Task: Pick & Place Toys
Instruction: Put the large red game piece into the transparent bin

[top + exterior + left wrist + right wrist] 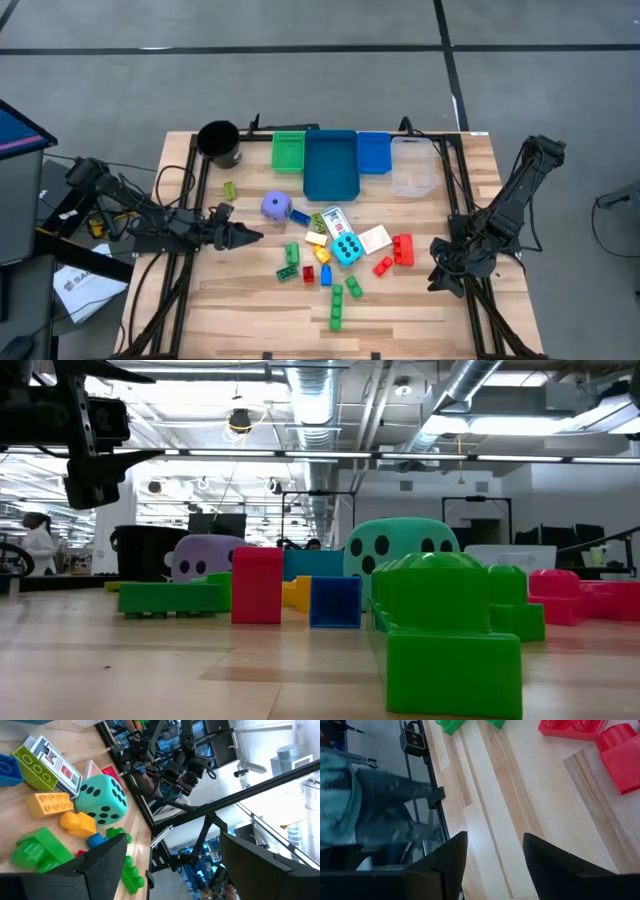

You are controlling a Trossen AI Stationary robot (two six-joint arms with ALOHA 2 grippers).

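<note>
The toys lie in a loose heap mid-table. They include a purple die (275,206), a cyan dotted die (347,248) (102,799), red bricks (402,250) (620,757), green bricks (336,305), yellow bricks (50,804) and playing cards (333,220). My left gripper (252,237) (175,870) hovers level just left of the heap. It points toward the heap and is open, with nothing between its fingers. My right gripper (440,272) (492,865) slants down over bare wood right of the red bricks. It is open too.
Along the far edge stand a black cup (219,143), a green bin (288,150), a large blue bin (330,163), a small blue bin (373,152) and a clear bin (412,165). Black frame rails (455,200) flank the table. Bare wood lies along the near edge (250,320).
</note>
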